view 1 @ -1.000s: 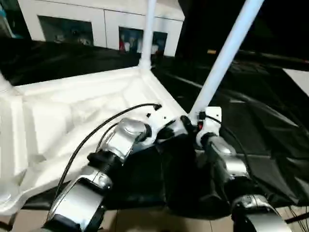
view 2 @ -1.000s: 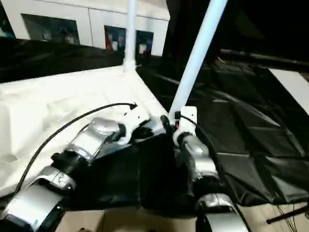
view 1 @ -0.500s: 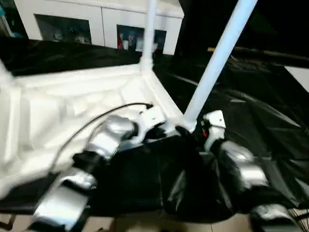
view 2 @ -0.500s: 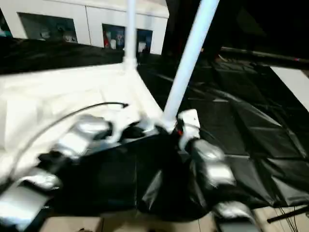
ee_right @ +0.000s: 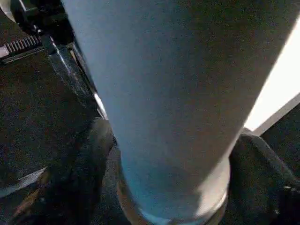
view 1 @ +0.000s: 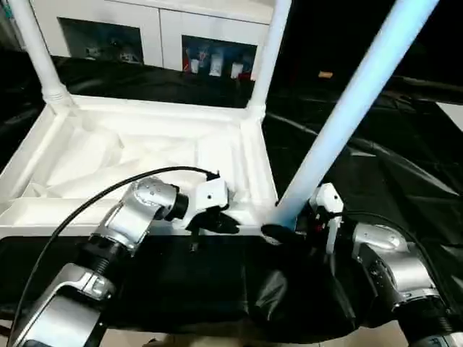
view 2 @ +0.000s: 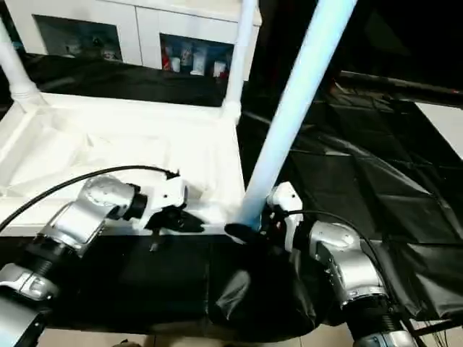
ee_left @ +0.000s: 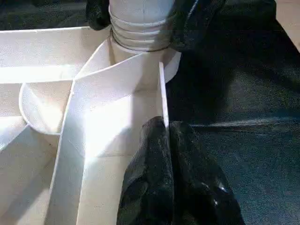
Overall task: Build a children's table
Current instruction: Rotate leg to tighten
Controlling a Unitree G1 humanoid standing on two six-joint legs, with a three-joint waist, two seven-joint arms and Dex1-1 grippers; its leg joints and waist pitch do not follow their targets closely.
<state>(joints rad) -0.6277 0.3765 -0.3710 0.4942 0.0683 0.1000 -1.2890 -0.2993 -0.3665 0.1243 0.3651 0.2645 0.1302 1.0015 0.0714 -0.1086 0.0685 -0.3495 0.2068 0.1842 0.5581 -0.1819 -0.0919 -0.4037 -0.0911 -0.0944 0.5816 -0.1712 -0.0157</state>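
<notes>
The children's table top lies upside down on a black sheet, its ribbed underside facing up. White legs stand in its far left corner and far right corner. A third leg rises slanted from the near right corner socket. My right gripper is closed around this leg's base, with one black finger on each side of the tube. My left gripper is shut, and its tips touch the near rim just left of that socket.
A white cabinet with glass doors stands behind the table top. Crumpled black sheeting covers the ground to the right and in front. A black cable arcs over my left forearm.
The table top has turned, bringing the far left leg into view. My right gripper has stayed at the near right leg's base. My left gripper now sits slightly further from that leg, on the rim.
</notes>
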